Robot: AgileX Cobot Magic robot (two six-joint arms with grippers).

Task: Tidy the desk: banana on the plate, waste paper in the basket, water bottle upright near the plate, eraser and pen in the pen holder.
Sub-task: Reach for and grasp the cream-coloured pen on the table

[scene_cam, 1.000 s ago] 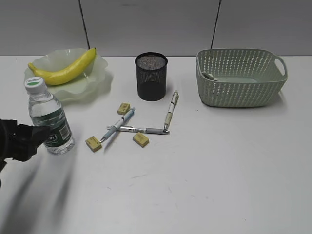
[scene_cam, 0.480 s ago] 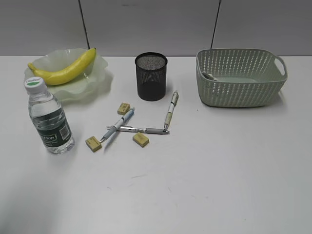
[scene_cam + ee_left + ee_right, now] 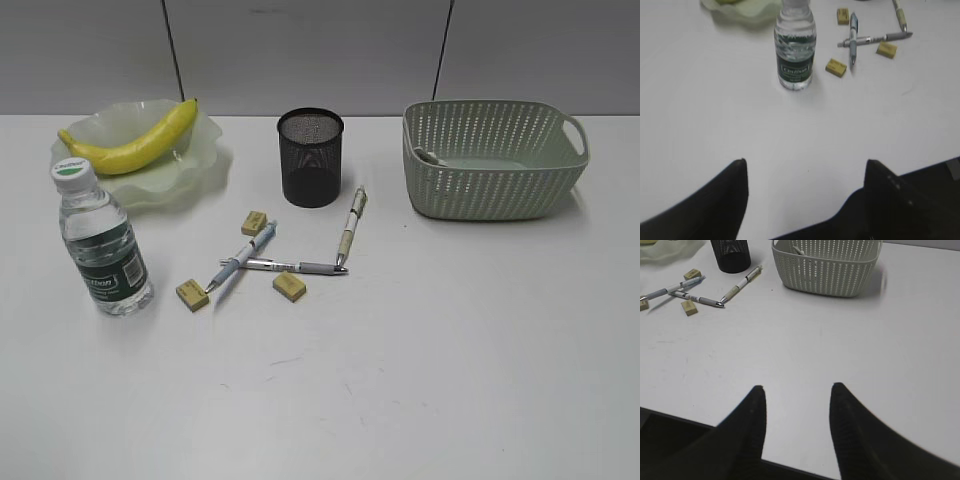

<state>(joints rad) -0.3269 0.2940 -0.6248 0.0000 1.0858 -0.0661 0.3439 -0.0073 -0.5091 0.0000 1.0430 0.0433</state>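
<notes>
Standing upright at far left, the water bottle (image 3: 102, 243) sits just in front of the plate (image 3: 205, 165), which cradles the banana (image 3: 135, 143); both look settled. Centre desk (image 3: 450, 350), three pens (image 3: 243, 256) and three erasers (image 3: 192, 294) lie loose before the pen holder (image 3: 310, 157), evidently the outstanding work. Right, something pale, likely the waste paper (image 3: 429, 156), rests inside the basket (image 3: 492, 160). Left gripper (image 3: 805, 172) hangs spread and empty near the desk edge; right gripper (image 3: 797, 395) likewise parted, gripping nothing
</notes>
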